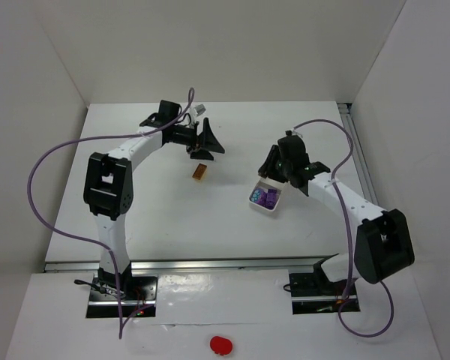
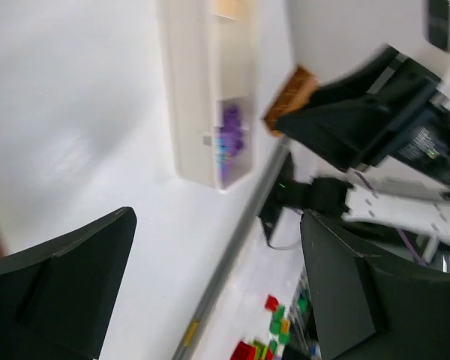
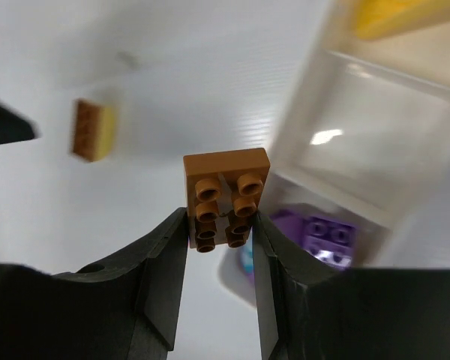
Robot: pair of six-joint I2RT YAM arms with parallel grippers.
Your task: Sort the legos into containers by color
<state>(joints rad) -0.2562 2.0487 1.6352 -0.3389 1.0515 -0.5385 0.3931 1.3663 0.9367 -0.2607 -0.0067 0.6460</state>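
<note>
The right gripper (image 3: 220,219) was clamped on a small orange studded plastic brick (image 3: 225,180), pinched at its lower studs and held above the white table (image 1: 172,210), just beside a shallow white plastic tray with thin dividing walls (image 3: 382,142). Purple studded bricks (image 3: 328,234) lay in the tray's nearest compartment, and a blurred yellow piece (image 3: 394,15) showed in its farthest. The left gripper (image 1: 208,140) hung with its fingers spread wide apart near a second orange brick (image 1: 199,172) lying on the table.
</note>
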